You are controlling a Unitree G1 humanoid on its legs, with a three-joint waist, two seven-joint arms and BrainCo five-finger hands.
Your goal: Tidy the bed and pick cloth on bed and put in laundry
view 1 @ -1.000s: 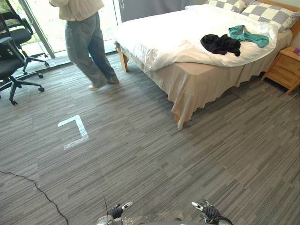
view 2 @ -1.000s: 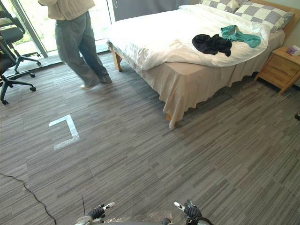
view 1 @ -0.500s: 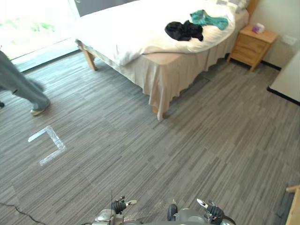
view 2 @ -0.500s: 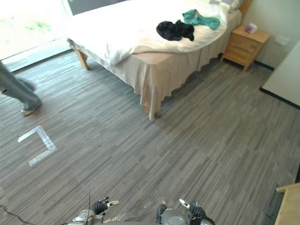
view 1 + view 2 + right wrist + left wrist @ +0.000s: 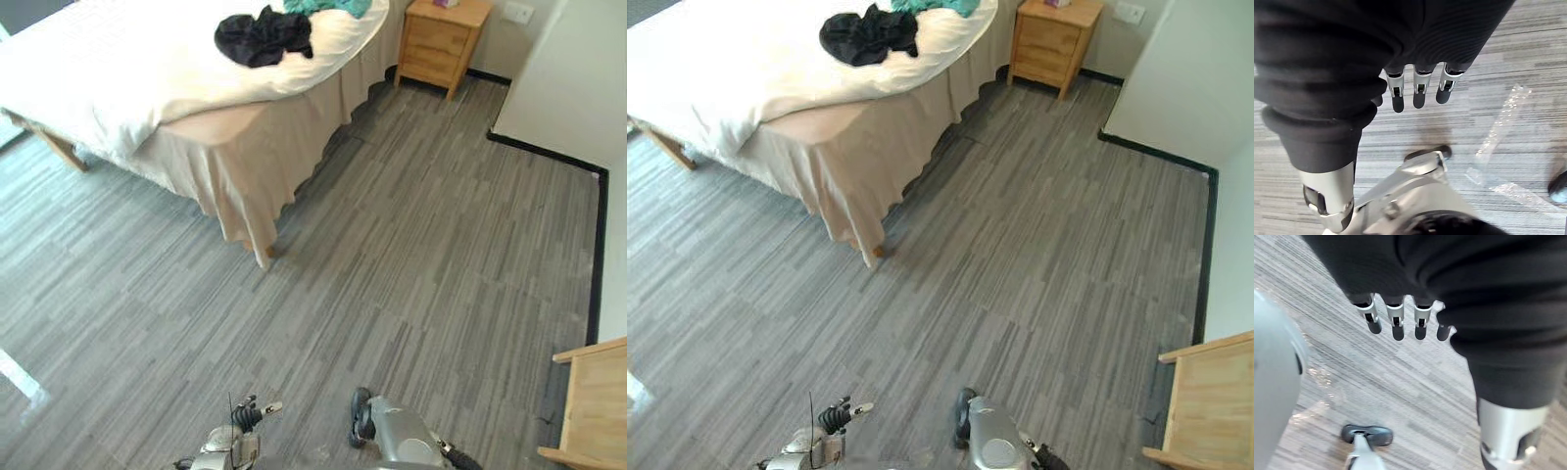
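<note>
A black cloth (image 5: 263, 34) lies crumpled on the white duvet of the bed (image 5: 118, 78), near its far side. A teal cloth (image 5: 331, 6) lies just beyond it at the view's top edge. The bed is a few steps ahead to the left, with grey floor between. My left hand (image 5: 1397, 325) hangs over the floor with straight fingers and holds nothing; it also shows low down as my left hand (image 5: 245, 419). My right hand (image 5: 1419, 93) hangs the same way, fingers relaxed and empty.
A wooden nightstand (image 5: 441, 39) stands past the bed's head corner. A white wall (image 5: 573, 88) with a black skirting runs along the right. A light wooden piece of furniture (image 5: 593, 406) juts in at the lower right. A beige bed skirt (image 5: 255, 147) hangs to the floor.
The camera has swung to the right: the bed now sits at the upper left, and the person, chairs and most of the tape mark have left the view. Both hands still hang low.
</note>
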